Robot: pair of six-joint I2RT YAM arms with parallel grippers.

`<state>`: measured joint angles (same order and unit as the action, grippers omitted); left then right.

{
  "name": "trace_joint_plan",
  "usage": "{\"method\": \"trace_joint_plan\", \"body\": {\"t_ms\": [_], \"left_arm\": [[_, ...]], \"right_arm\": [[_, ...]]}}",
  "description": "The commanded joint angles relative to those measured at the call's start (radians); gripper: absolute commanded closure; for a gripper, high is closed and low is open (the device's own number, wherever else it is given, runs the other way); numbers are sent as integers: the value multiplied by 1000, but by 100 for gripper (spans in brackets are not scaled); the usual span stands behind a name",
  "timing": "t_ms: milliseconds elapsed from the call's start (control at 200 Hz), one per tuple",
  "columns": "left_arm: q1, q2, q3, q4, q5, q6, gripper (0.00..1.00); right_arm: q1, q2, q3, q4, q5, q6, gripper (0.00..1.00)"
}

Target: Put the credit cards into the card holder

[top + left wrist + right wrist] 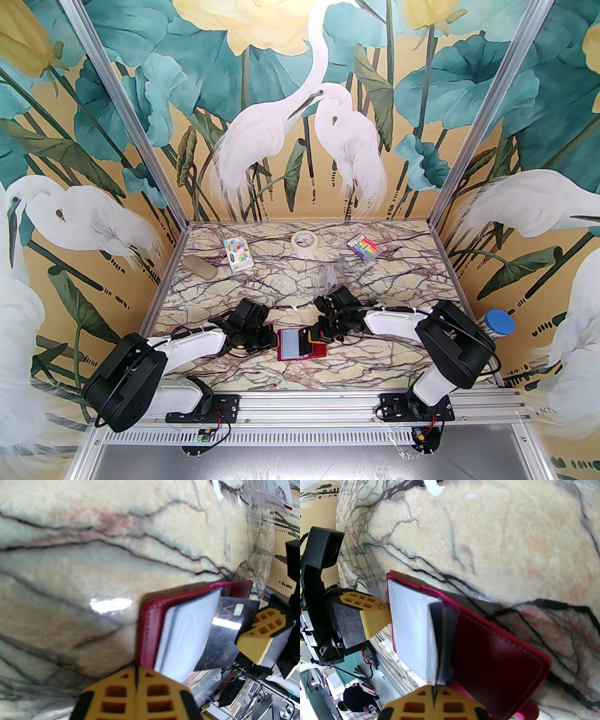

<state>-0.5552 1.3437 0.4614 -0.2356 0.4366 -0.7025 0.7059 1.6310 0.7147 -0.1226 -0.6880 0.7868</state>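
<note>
The dark red leather-like folding card holder lies open on the marbled bench. The left end effector, fingers together, meets its edge. The right end effector seems clamped on a dark glossy plastic card, which could snag the pocket rim if tilted.

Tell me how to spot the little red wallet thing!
On the marble table, look near the front edge, between the left gripper and the right gripper. The card holder lies open there. It is the one dark red folding thing, with pale plastic sleeves in it.
</note>
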Motion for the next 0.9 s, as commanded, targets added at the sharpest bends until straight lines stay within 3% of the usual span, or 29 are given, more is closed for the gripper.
{"method": "trace_joint_plan", "body": {"t_ms": [0, 895], "left_arm": [[-13, 41, -6, -10, -38, 20, 98], [-18, 54, -9, -2, -39, 20, 99]], "right_arm": [[10, 14, -19, -22, -2, 6, 100], [20, 44, -12, -9, -2, 12, 100]]}}
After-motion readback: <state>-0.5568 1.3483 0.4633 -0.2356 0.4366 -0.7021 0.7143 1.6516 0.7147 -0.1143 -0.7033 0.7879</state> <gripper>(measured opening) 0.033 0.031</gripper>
